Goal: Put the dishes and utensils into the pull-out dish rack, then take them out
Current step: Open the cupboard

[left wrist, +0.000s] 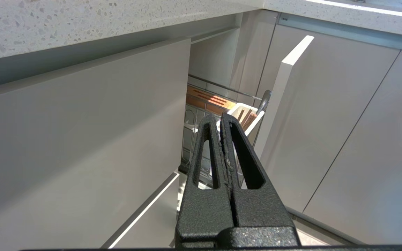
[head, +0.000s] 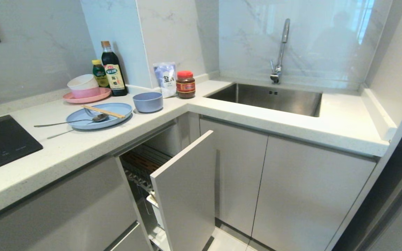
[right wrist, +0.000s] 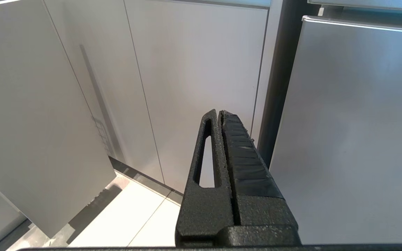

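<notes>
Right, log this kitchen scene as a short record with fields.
plate: light-blue plate on the counter, holding the chopsticks and spoon
fork: fork with its tines on the plate, handle on the counter
bowl: light-blue bowl beside the plate, upright
rack: pull-out dish rack drawn out, its grey front standing clear of the cabinets
utensil cup: white cup with wooden sticks in it
left hand: left hand shut, empty, low before the rack
right hand: right hand shut, empty, facing cabinet doors
</notes>
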